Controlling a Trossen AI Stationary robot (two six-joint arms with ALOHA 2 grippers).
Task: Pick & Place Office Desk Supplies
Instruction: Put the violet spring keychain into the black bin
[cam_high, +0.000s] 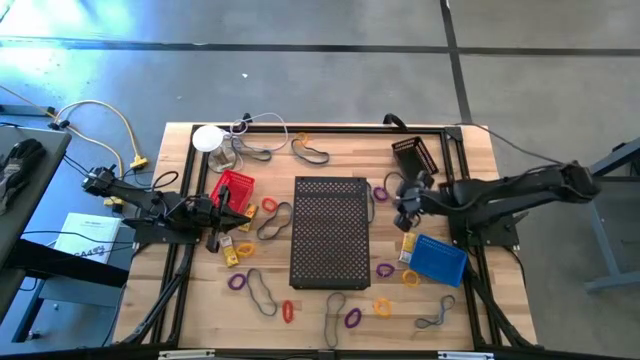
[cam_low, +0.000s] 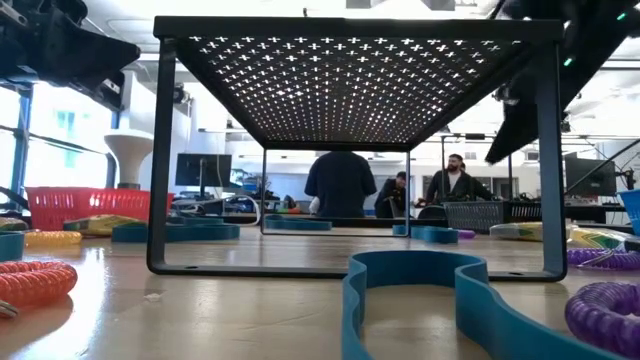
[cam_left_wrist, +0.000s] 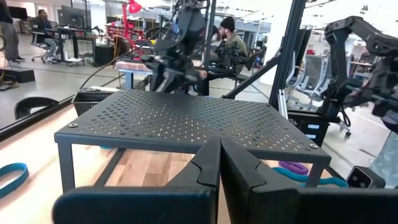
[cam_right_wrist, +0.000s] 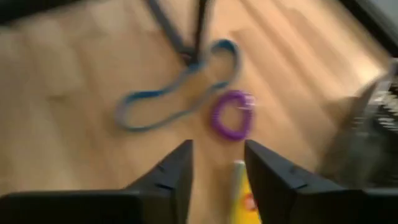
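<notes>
Right wrist view: right gripper (cam_right_wrist: 216, 163) parted, apparently empty, above purple loop (cam_right_wrist: 232, 114).

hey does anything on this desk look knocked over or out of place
Yes. The red basket and the black mesh basket both stand upright, but coil loops and bands lie scattered loose across the wooden table around the black perforated stand.

High view: straight down over the whole table (cam_high: 200, 300) and both arms.
Low view: table-top level, close under the perforated black stand (cam_low: 350, 70), facing the room.
Left wrist: low, facing the stand's side.
Right wrist: close above the wood, facing down.
Shared: the stand.
</notes>
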